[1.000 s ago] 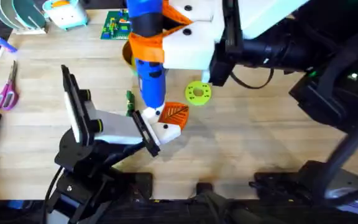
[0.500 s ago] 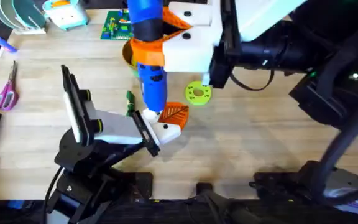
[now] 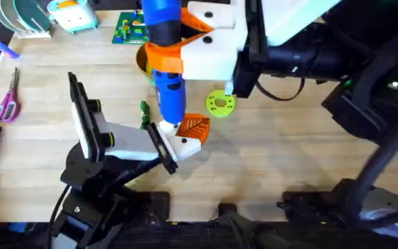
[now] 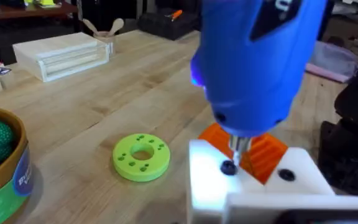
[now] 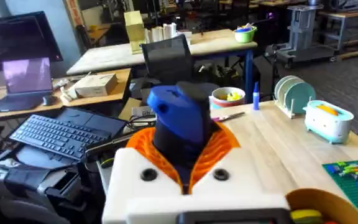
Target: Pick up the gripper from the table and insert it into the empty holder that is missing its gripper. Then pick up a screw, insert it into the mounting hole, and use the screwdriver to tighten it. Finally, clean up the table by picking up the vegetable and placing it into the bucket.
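Blue screwdriver (image 3: 166, 62), pincer-clamped (image 3: 185, 43), tips onto holder (image 3: 185, 144) screw.

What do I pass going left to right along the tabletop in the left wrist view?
Bucket → green disc → holder with the screwdriver tip on its screw.
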